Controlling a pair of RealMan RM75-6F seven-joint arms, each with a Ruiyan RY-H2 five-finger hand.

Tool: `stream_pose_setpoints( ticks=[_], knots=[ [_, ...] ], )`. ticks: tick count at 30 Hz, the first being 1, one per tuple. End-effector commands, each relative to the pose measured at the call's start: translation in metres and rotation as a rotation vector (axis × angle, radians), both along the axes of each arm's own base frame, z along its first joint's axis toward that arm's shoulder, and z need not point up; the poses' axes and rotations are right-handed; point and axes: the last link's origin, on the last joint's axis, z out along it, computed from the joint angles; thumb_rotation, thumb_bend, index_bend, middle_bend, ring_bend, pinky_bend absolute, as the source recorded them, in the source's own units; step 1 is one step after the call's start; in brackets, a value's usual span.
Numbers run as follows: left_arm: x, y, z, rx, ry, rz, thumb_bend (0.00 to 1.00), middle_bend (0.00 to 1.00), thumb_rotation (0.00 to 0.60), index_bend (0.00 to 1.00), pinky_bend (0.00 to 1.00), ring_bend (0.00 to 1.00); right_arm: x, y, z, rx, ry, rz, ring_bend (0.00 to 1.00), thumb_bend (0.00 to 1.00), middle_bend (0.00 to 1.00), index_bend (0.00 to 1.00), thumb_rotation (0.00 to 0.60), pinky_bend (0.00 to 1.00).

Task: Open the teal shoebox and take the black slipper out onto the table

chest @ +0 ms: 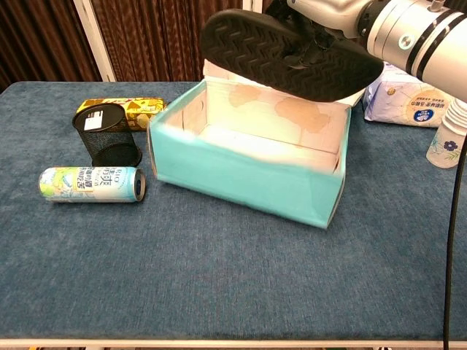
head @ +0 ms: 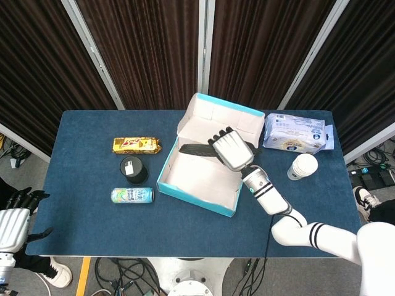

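your right hand (head: 232, 150) grips the black slipper (chest: 290, 55) and holds it in the air above the teal shoebox (chest: 244, 171), tipped on its side with the sole facing you, so it is already clear of the box walls. the fingers wrap over the upper and strap, which looks like the reason the slipper stays on edge and does not droop at either end. the box sits open near the middle of the table (head: 92, 222), its lid (head: 223, 115) folded back toward the far edge, and its inside shows bare now that the slipper is out. your right forearm reaches in from the near right corner, wrist raised, palm over the box's far right part. i judge the lift done and the set-down left: you need a bare patch of cloth, and the near edge in front of the box looks the easiest, well apart from the drink can (head: 132, 195), the black mesh cup (head: 133, 169) and the snack bar (head: 137, 145) on the left side. the tissue pack (head: 295, 132) and paper cup (head: 302, 166) crowd the right edge. your left hand (head: 13, 223) waits off the near left corner, holding nothing, fingers loosely apart.
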Motion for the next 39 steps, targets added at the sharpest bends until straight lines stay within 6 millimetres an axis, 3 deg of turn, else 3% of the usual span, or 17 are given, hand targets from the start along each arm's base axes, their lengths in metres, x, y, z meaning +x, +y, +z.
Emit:
stream_pose_setpoints(
  ticks=[1,8,13,18,22,28,33,39],
  knots=[
    [0.000,-0.001,0.000,0.001,0.000,0.002,0.00,0.20,0.600,0.25,0.12,0.10,0.006,0.006,0.004,0.024,-0.048,0.011,0.46,0.50,0.57,0.71,0.600,0.42],
    [-0.001,-0.004,0.003,0.008,0.006,0.013,0.00,0.20,0.600,0.25,0.12,0.10,0.040,0.043,0.018,0.252,-0.320,0.066,0.46,0.47,0.57,0.71,0.600,0.42],
    [-0.002,-0.006,0.005,0.015,0.006,0.016,0.00,0.20,0.600,0.25,0.12,0.10,0.062,0.070,0.029,0.416,-0.414,0.088,0.46,0.46,0.57,0.71,0.600,0.41],
    [-0.004,-0.009,0.006,0.020,0.005,0.024,0.00,0.20,0.600,0.25,0.12,0.10,0.076,0.090,0.026,0.569,-0.464,0.064,0.46,0.46,0.57,0.71,0.600,0.39],
    [-0.006,-0.011,0.006,0.020,0.005,0.029,0.00,0.20,0.600,0.25,0.12,0.10,0.082,0.105,0.006,0.737,-0.482,-0.016,0.46,0.46,0.57,0.71,0.600,0.36],
    [-0.007,-0.011,0.005,0.014,0.001,0.031,0.00,0.20,0.600,0.25,0.12,0.10,0.086,0.124,-0.039,0.916,-0.414,-0.104,0.46,0.46,0.57,0.71,0.600,0.32],
    [-0.009,-0.011,0.004,0.011,0.000,0.040,0.00,0.20,0.600,0.25,0.12,0.10,0.086,0.129,-0.071,0.916,-0.328,-0.111,0.46,0.46,0.57,0.71,0.600,0.30],
    [-0.014,-0.011,0.004,0.009,-0.001,0.052,0.00,0.20,0.600,0.25,0.12,0.10,0.077,0.117,-0.088,0.772,-0.136,-0.076,0.45,0.46,0.57,0.67,0.600,0.20]
  ],
)
